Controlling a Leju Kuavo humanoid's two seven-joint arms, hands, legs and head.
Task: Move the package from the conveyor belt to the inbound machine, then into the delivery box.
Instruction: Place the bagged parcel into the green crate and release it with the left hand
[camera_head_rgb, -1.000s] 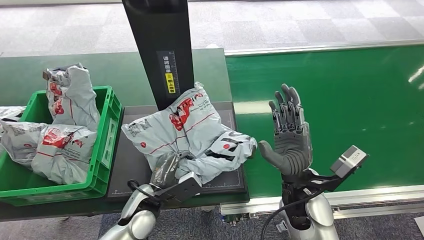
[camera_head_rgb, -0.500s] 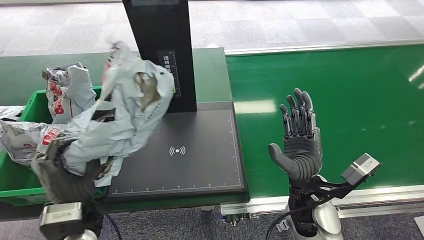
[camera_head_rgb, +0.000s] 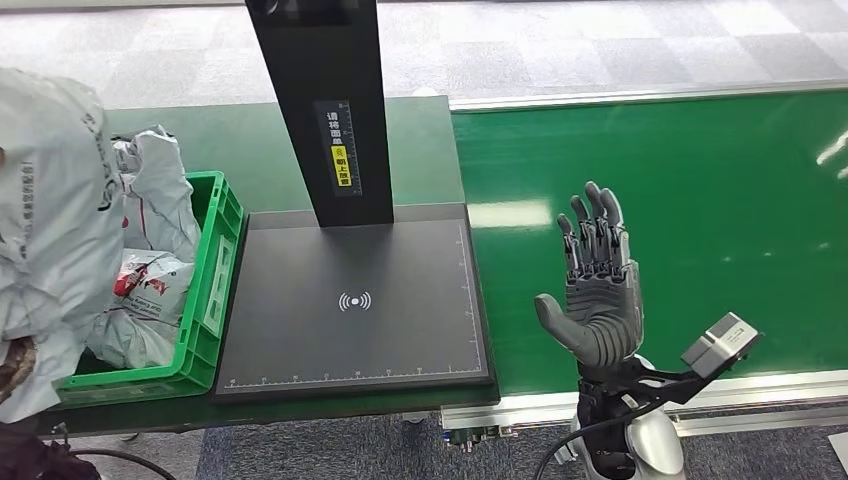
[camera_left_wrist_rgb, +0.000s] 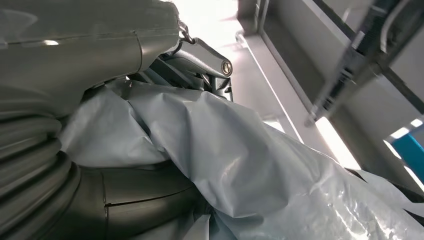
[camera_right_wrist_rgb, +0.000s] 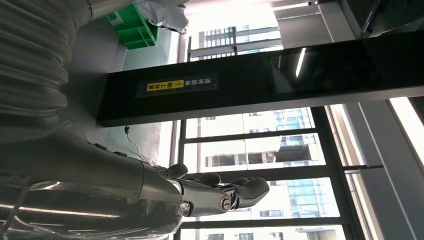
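- At near left edge of worktop: package (camera_head_rgb: 55, 230) raised above green delivery box (camera_head_rgb: 218, 262), hanging over its left part; grey film gathered in left hand (camera_left_wrist_rgb: 75, 150), thumb and fingers closed on it as seen from left wrist.
- Step in hand, judged: transfer from inbound machine to delivery box. Next move: lower over box opening, clear of near rim, then release; other parcels (camera_head_rgb: 150, 300) already inside, so overhang possible.
- Mid worktop: black scan plate of inbound machine (camera_head_rgb: 355, 300) bare; black post at its far edge.
- Near edge of conveyor belt (camera_head_rgb: 700, 200): right hand (camera_head_rgb: 595, 290) upright, palm open, fingers straight and slightly apart, holding nothing.
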